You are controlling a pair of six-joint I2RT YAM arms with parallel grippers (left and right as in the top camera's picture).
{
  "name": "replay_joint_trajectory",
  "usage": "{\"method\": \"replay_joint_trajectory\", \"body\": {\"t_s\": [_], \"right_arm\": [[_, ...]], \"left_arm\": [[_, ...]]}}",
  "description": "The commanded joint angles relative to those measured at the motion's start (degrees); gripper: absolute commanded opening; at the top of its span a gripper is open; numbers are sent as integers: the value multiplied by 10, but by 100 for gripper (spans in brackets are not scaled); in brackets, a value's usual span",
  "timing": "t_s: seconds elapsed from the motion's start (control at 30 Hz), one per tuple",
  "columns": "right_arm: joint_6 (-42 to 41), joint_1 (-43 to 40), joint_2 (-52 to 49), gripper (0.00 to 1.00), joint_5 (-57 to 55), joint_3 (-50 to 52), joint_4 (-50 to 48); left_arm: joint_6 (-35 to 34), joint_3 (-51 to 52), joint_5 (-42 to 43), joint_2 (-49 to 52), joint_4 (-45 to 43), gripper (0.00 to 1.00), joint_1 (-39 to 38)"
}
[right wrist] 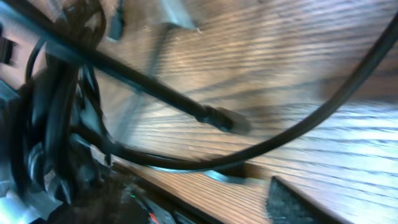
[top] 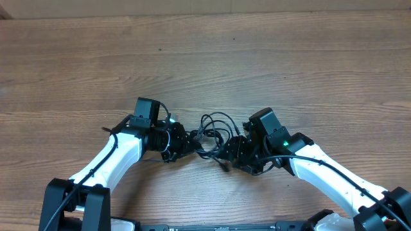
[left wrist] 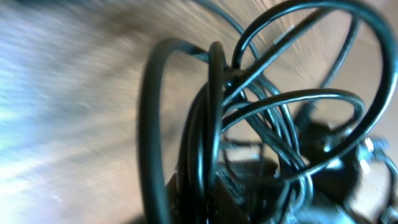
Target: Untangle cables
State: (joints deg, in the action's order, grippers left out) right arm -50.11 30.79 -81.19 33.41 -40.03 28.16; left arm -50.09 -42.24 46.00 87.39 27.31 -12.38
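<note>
Black, thin and glossy, the cables hang in a knot from the left gripper above the wooden table, just toward 6 o'clock from its middle. Loops rise out of the knot toward 12 o'clock, and one short end sticks out at 5 o'clock.

The left gripper noses into the knot from 9 o'clock and the right gripper from 4 o'clock, both touching the cords. The left claw is nearly closed; the right claw is open.

Close up on the left wrist, the cables curl in several overlapping rings right against the lens. On the right wrist, one cord ends in a small dark plug above the wood, with another cord curving under it.
</note>
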Motion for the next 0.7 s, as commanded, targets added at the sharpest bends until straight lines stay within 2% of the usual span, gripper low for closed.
{"method": "replay_joint_trajectory", "body": {"t_s": [0.0, 0.07, 0.1, 0.13, 0.27, 0.37, 0.43, 0.5, 0.6, 0.67], "right_arm": [[8, 3, 0, 86, -30, -5, 23], [9, 3, 0, 93, -38, -5, 38], [9, 3, 0, 95, -43, -5, 47], [9, 3, 0, 96, -45, -5, 52], [9, 3, 0, 100, -47, -5, 54], [6, 3, 0, 100, -64, -5, 54], [7, 3, 0, 100, -75, -5, 54], [7, 3, 0, 100, -81, -5, 54], [6, 3, 0, 100, -91, -5, 54], [6, 3, 0, 100, -106, -5, 54]], "left_arm": [[25, -2, -205, -5, 5, 39, -4], [25, -2, -242, -5, 15, 71, -4], [25, -2, -250, -5, 23, 80, -4], [25, -2, -256, -5, 29, 84, -4], [25, -2, -292, -5, 54, 87, -4], [14, -2, -280, -5, 64, 86, -4], [-10, -2, -217, -5, 67, 87, -4], [-27, -2, -141, -5, 60, 98, -4], [-26, -2, -66, -5, 58, 99, -4], [-1, -2, -16, -5, 42, 100, -4]]}}
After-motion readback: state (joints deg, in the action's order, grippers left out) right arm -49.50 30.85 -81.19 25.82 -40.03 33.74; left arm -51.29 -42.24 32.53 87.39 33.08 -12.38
